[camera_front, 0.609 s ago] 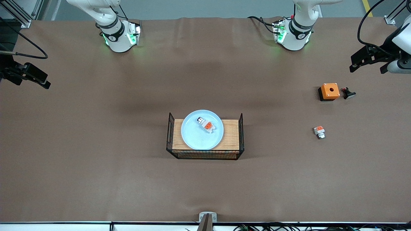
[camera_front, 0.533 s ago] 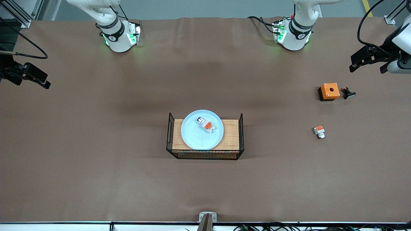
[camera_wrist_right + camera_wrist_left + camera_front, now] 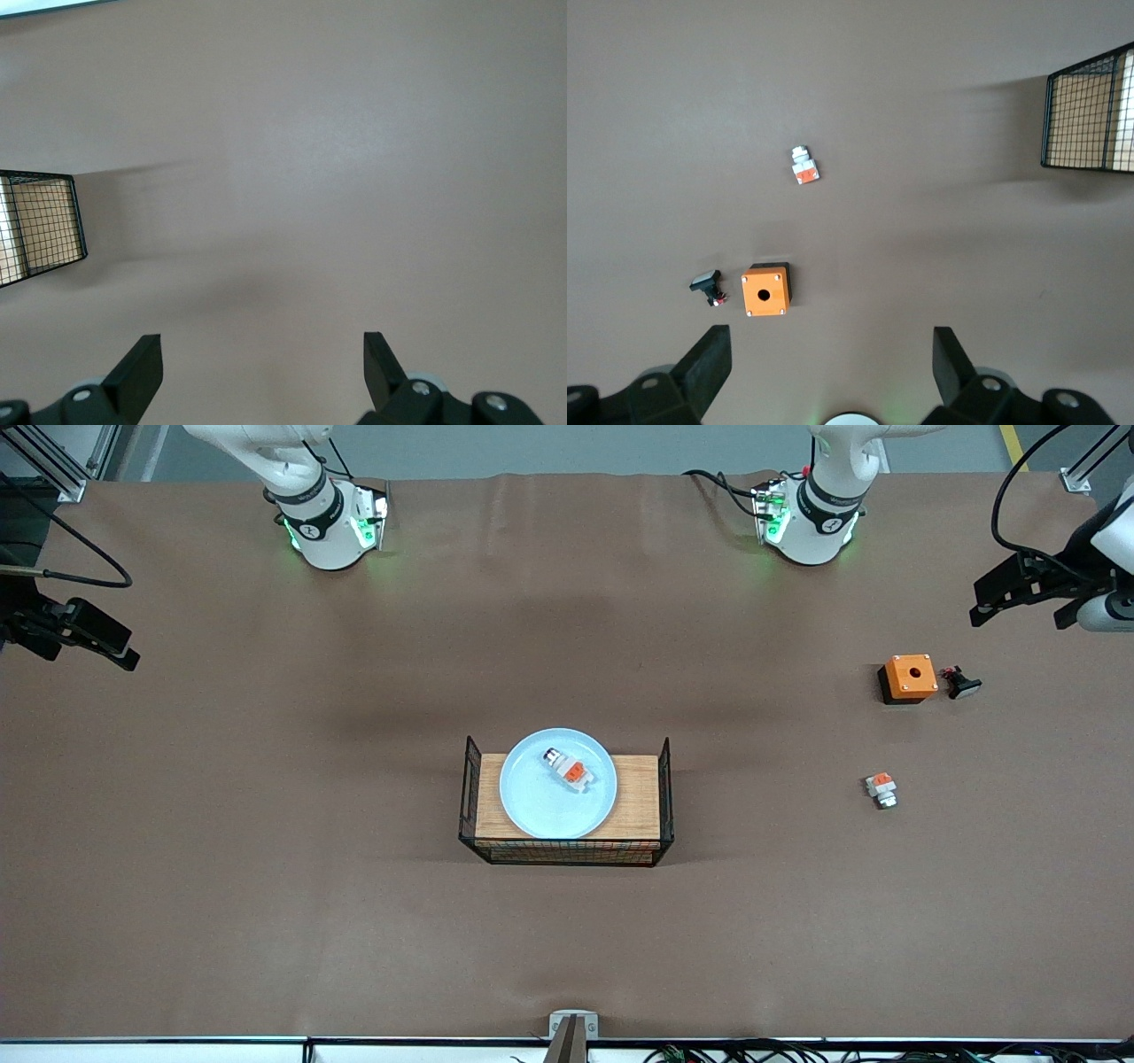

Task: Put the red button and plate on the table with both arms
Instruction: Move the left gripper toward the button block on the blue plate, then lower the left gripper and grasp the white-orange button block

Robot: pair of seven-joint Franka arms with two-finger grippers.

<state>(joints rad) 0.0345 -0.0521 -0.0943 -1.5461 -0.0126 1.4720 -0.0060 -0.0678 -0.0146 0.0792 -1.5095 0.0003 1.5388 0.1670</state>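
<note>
**Both grippers far out, button loose on plate — watch the lift**

Risks first. The red button (image 3: 568, 770) lies loose on the plate (image 3: 558, 783), upper centre of the dish, angled. If you lift the plate before taking the button off, any tilt prob. rolls it off via its round silvery end. The plate sits on a wooden board (image 3: 633, 797) w/ wire ends (image 3: 666, 788) close by its rim on two sides, so a gripper coming in from an arm's end may snag the mesh; approach from above. Rim is shallow, so a pinch on it may slip.

Also don't grab the wrong part: a shorter orange-and-white piece (image 3: 881, 789) lies mid-right of the front view, w/ an orange box (image 3: 909, 677) above it; both show in the left wrist view, box (image 3: 765, 290) closest to that cam.

Positions. Left gripper (image 3: 1019, 589) hangs at the right edge, upper part of frame, fingers spread wide (image 3: 707, 365), nothing held. Right gripper (image 3: 75, 631) is at the left edge, upper part, also wide (image 3: 140, 363) and empty, over bare table (image 3: 266, 824). Button and plate sit frame centre, well apart from both. Each wrist cam catches only a wire end, no plate.
</note>
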